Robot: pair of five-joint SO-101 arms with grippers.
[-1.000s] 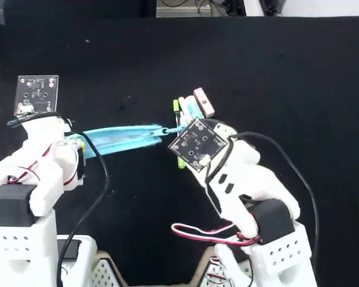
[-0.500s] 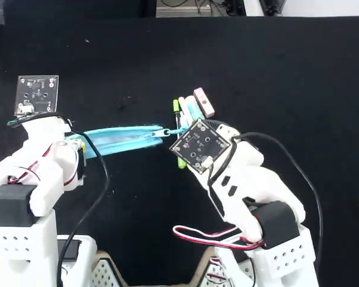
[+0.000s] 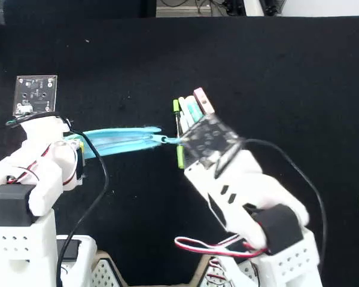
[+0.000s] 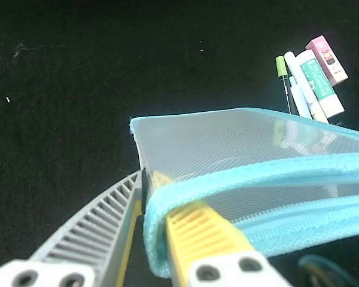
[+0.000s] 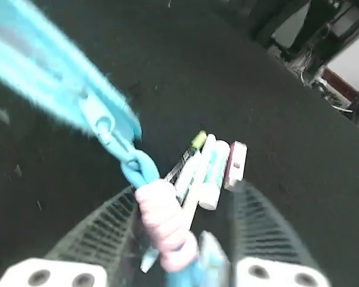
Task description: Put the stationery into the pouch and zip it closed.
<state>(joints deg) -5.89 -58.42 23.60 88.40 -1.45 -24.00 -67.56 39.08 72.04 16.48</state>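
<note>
Above the black table (image 3: 287,72), stretched sideways between two white arms: a turquoise-edged clear mesh pouch (image 3: 119,142), one short end pinched flat in the left pincer (image 4: 148,182), the other end drawn out by its pink-and-blue zip pull (image 5: 158,215), now being released by the right pincer (image 5: 179,239). Just beyond the right pincer, loose on the table and outside the pouch: a cluster of stationery (image 3: 190,109) lying side by side, with a green pen (image 3: 176,107), white tubes and a pink-and-white block (image 3: 204,101).
</note>
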